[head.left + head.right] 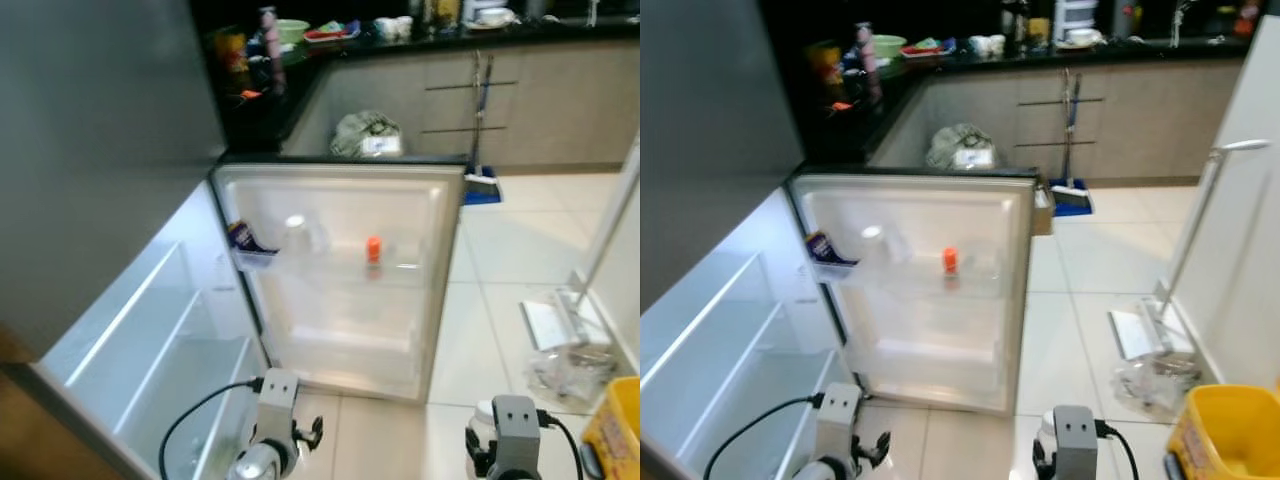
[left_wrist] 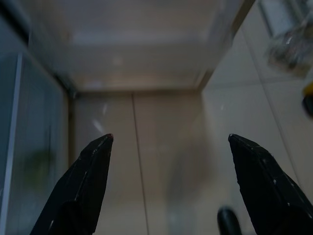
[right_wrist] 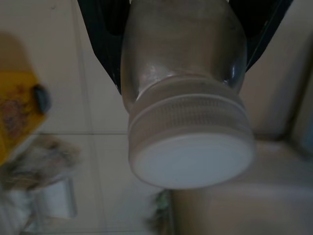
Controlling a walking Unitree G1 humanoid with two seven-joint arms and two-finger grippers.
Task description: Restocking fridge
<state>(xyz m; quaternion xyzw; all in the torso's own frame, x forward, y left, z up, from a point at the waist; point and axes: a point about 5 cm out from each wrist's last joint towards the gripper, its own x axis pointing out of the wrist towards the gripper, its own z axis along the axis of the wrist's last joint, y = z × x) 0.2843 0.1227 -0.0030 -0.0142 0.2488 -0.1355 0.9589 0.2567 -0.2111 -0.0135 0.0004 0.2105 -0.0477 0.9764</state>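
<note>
- The right tool (image 3: 183, 49) is clenched on a clear jar (image 3: 183, 103) with a white screw lid (image 3: 193, 159); the black fingers press its glass body on either side, leaving the lid free, so the jar can be set down without the tool fouling it.
- In the head views the jar sits low at the near right, in front of the robot's right wrist and above the pale floor tiles, well apart from the fridge.
- The left tool (image 2: 168, 142) is released, fingers spread wide with nothing between them, pointing at the floor near the foot of the fridge door (image 1: 340, 270).
- The door stands swung open, its inner side facing the robot (presumably so the racks can be reached).
- An upper door rack holds a small orange bottle (image 1: 373, 249) and, further left, a dark packet (image 1: 240, 236).
- The glass shelves (image 1: 150, 340) inside the fridge at the left look bare, so I judge the jar is still on its way in.
</note>
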